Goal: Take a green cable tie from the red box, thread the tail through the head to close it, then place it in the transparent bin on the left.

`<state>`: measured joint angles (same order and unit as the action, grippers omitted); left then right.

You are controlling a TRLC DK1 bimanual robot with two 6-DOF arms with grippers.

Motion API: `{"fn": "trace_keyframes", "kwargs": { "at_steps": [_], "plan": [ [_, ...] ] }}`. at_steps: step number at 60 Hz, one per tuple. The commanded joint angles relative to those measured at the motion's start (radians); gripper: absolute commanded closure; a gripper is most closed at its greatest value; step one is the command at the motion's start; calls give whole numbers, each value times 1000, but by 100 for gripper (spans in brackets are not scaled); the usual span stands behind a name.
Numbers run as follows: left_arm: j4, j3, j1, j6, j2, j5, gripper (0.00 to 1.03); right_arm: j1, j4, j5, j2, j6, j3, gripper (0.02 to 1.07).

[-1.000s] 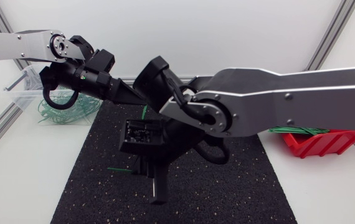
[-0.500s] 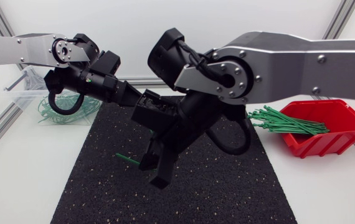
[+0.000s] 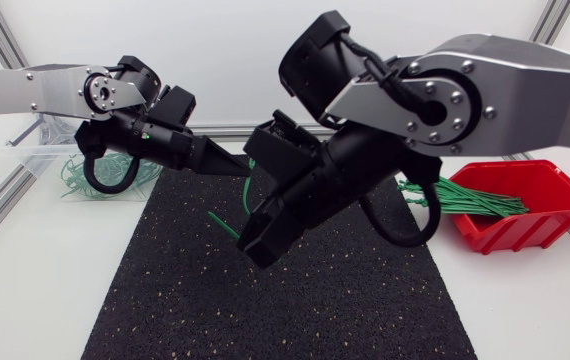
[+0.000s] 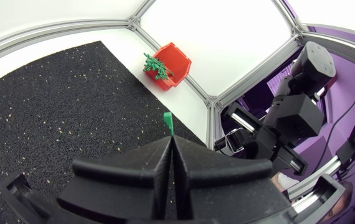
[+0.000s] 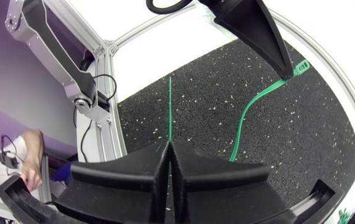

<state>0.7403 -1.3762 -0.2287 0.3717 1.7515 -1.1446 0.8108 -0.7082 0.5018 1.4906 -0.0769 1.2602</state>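
your left gripper (image 4: 170, 142) grips the cable tie (image 5: 246, 118) by its head (image 5: 300, 65), right gripper (image 5: 168, 148) clamps the tail (image 5: 169, 106). tail looks thin & whippy: slight misaim n it'll miss the head.

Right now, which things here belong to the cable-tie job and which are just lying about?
Job: thin green plastic cable tie; matte black left gripper and right gripper, both shut on it; red plastic box of spare ties; transparent plastic bin.
Just there: black speckled mat; white tabletop.
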Motion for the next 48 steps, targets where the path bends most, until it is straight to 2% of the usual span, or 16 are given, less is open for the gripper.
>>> {"fn": "trace_keyframes", "kwargs": {
  "at_steps": [1,5,10,24,30,40,48],
  "plan": [
    [-36,42,-14,-45,-37,-6,100,11,-33,6,-15,131,4,102],
    [-85,62,-20,-89,-58,-6,100,11,-88,27,5,149,34,102],
    [-159,97,-32,-157,-90,-12,100,-2,-76,76,-7,210,38,102],
    [-492,253,-40,-430,-221,-12,100,-67,-117,262,-20,451,50,102],
    [-562,305,-50,-475,-251,-12,100,-78,-100,317,-69,572,28,102],
    [-602,358,-63,-517,-300,-12,100,-128,-30,405,-155,789,-13,102],
    [-765,421,-81,-668,-377,-12,100,-154,-40,463,-173,884,-8,102]
  ]
}}
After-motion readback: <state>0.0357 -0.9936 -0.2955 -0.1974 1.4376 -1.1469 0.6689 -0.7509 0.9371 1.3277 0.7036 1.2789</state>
